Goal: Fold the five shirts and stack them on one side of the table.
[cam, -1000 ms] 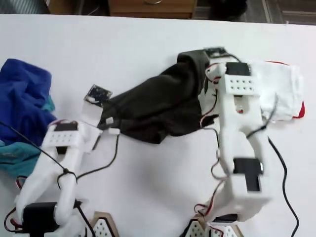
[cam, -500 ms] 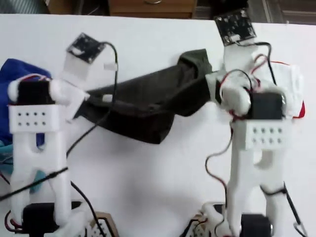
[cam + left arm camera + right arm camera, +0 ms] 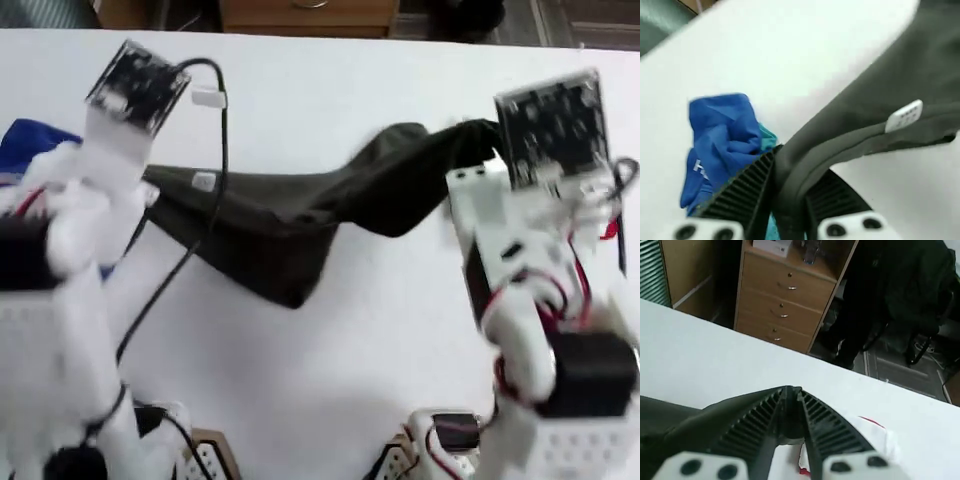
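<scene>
A dark olive shirt (image 3: 300,215) hangs stretched between my two arms above the white table (image 3: 330,70). My left gripper (image 3: 140,190) is shut on its left end; in the left wrist view the cloth (image 3: 880,85) is pinched in the gripper (image 3: 787,172), with a white label (image 3: 904,116) sewn on nearby. My right gripper (image 3: 468,140) is shut on the right end; in the right wrist view the gripper (image 3: 791,392) clamps the dark fabric (image 3: 670,420). A crumpled blue shirt (image 3: 35,135) (image 3: 720,140) lies at the table's left, with a teal one (image 3: 767,137) under it.
A white shirt with a red one beneath (image 3: 870,432) lies at the table's right, behind my right arm. A wooden drawer cabinet (image 3: 785,305) and a dark chair (image 3: 910,285) stand past the far edge. Bare table (image 3: 380,330) lies in front of the shirt.
Both arms have risen and spread apart, lifting the dark shirt's two ends off the table and pulling it out lengthwise. The left end went left, the right end right.
</scene>
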Controlling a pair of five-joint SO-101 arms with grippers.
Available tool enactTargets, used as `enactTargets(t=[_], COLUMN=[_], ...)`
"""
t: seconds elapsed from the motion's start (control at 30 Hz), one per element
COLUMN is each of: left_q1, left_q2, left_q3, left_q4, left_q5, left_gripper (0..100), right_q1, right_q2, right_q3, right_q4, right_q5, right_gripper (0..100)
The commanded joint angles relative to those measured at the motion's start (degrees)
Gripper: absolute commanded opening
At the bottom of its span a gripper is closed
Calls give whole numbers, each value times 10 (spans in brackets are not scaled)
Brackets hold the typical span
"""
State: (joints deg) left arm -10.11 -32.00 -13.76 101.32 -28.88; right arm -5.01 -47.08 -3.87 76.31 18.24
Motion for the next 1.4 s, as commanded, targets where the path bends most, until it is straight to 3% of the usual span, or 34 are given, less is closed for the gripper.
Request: enactTargets(t=[0.0, 0.4, 0.8, 1.1, 1.37], left_q1=[-4, -4, -4, -5, -58], left_q2=[-81, -184, -233, -254, -255], left_q3=[-18, -22, -20, -18, 23], left_q4=[7, -3, -4, 2, -15], left_q5=[-4, -4, -4, -2, 65], left_gripper=[24, 24, 24, 24, 24], right_q1=[3, 7, 175, 211, 253], right_q2=[-48, -169, -270, -262, -216], right_q3=[-7, -8, -5, 2, 31], right_q4=[-9, -16, -30, -32, -32], right_q5=[3, 4, 4, 3, -38], right_gripper=[19, 19, 19, 19, 19])
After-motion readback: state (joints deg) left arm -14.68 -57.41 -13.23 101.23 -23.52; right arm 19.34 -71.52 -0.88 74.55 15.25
